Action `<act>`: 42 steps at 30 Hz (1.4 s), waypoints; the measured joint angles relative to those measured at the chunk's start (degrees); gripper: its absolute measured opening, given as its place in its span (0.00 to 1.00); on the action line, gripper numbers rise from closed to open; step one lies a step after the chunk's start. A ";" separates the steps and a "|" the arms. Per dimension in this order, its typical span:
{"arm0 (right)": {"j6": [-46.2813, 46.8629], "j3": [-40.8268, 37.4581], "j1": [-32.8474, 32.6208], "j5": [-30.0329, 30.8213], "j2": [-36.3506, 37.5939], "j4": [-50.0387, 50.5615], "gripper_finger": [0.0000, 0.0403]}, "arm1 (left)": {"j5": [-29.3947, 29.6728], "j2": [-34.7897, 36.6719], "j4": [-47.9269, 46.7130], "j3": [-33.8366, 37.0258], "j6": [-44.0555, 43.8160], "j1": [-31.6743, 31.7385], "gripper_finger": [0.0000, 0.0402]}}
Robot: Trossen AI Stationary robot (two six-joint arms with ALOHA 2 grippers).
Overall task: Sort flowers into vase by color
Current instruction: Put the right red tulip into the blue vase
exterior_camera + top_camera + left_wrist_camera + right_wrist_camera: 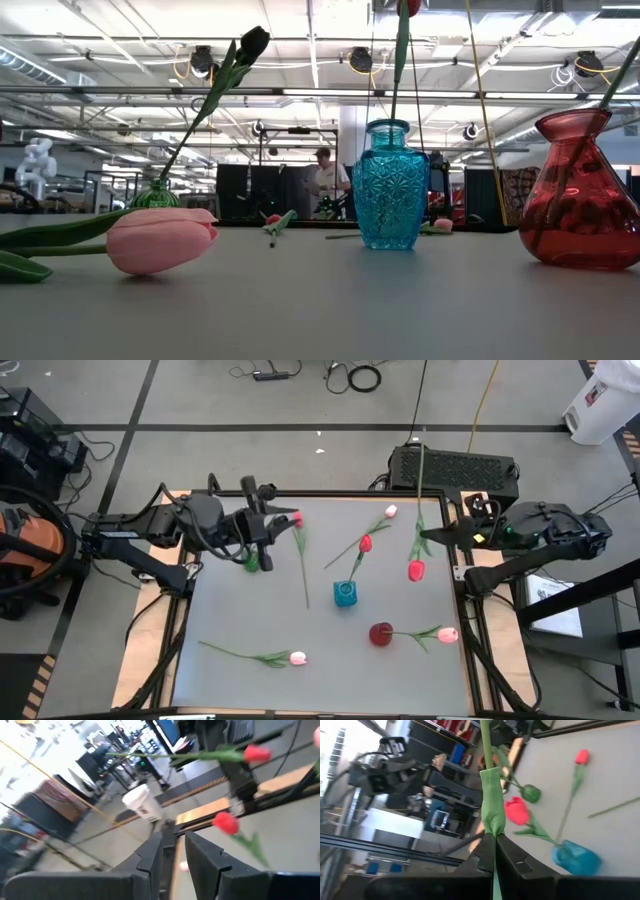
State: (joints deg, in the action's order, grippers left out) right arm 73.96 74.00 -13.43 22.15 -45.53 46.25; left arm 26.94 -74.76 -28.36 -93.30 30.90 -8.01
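Note:
My right gripper point(433, 537) is at the table's right edge, high up, shut on a red tulip point(416, 570). My left gripper point(283, 520) hovers open at the far left with nothing between its fingers point(150, 855). Under it a pink-red tulip point(296, 520) lies flat on the table. The green vase point(252, 563) holds a near-black tulip point(252, 44). A red tulip point(366, 543) stands in the blue vase point(345, 594). The red vase point(381, 633) holds a pink tulip point(447, 634). My right gripper pinches the red tulip's green stem at a leaf point(490, 825), not far below the bloom, between its two fingers. The fingers come roughly level from the table's right and lie across the stem. The tulip is lifted clear of the table, its long bare stem point(420, 470) sticking up toward the far edge.
Two more pink tulips lie on the table, one near the front left point(298, 657) and one at the far middle point(390, 511). A black box point(455, 465) stands beyond the far edge. A person point(322, 180) is far off in the room.

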 joint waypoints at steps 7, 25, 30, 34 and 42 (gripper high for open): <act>-1.06 -0.02 0.00 -0.22 -3.19 -9.99 0.00 | 2.74 -0.26 0.05 0.00 14.35 0.07 0.23; 3.92 -0.02 0.00 -5.99 -15.26 -35.26 0.00 | 3.34 -5.25 1.54 0.00 49.64 0.12 0.23; 6.97 -0.02 -0.01 -7.09 -18.48 -39.21 0.00 | 3.33 -6.38 6.33 -0.02 55.14 0.11 0.23; 9.25 -0.02 -0.04 -9.05 -20.82 -41.81 0.00 | 3.29 -6.61 11.38 -0.02 58.99 0.13 0.23; 13.07 -0.04 -0.07 -13.31 -24.94 -49.72 0.00 | 0.52 -7.56 16.42 -0.02 61.12 0.60 0.23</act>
State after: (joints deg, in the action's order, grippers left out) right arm 87.04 73.95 -13.50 8.84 -70.47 -3.47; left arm 27.45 -82.32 -11.94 -93.32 92.02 -7.41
